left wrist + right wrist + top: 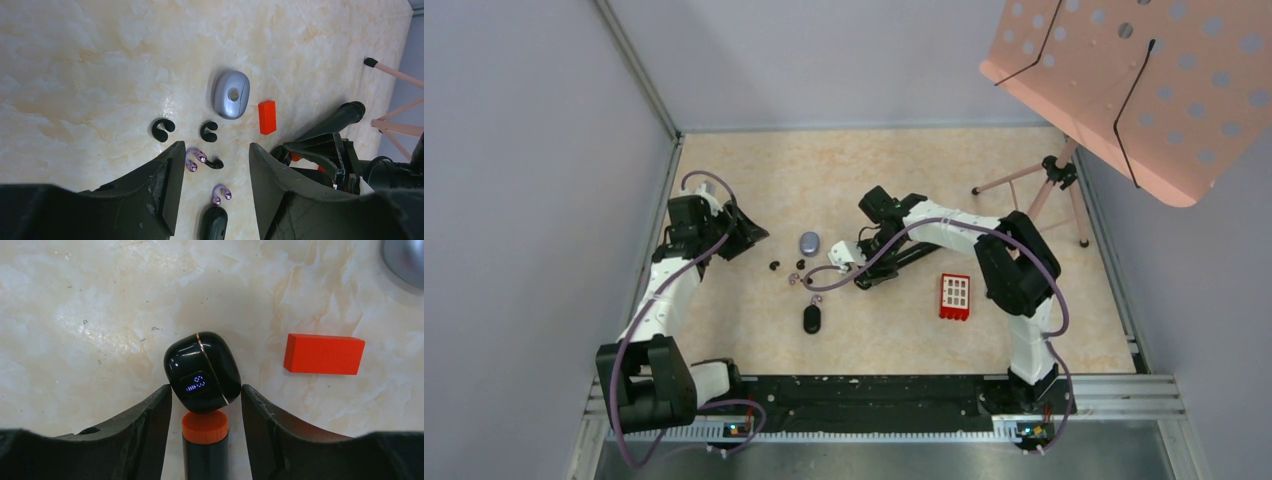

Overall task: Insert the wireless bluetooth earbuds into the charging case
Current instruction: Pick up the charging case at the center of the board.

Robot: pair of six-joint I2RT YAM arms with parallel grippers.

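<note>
Two black clip-shaped earbuds [163,129] [208,131] lie in front of my left gripper [216,150], which is open and empty above the table. Two pale purple earbuds [195,159] [221,194] and a small black one [216,163] lie between its fingers' lines. A glossy black charging case [202,372] with a lit display sits at the tips of my right gripper [206,392], whose open fingers flank its near end. In the top view the left gripper [749,238] is left of the earbuds [774,265] and the right gripper [839,262] is to their right.
A silver-blue oval case [231,94] [810,242] lies beyond the buds, a small red block [324,353] beside it. A black oval case [812,318] lies nearer. An orange-capped black marker [205,440] lies between the right fingers. A red gridded block [955,296] and a pink stand [1124,80] are on the right.
</note>
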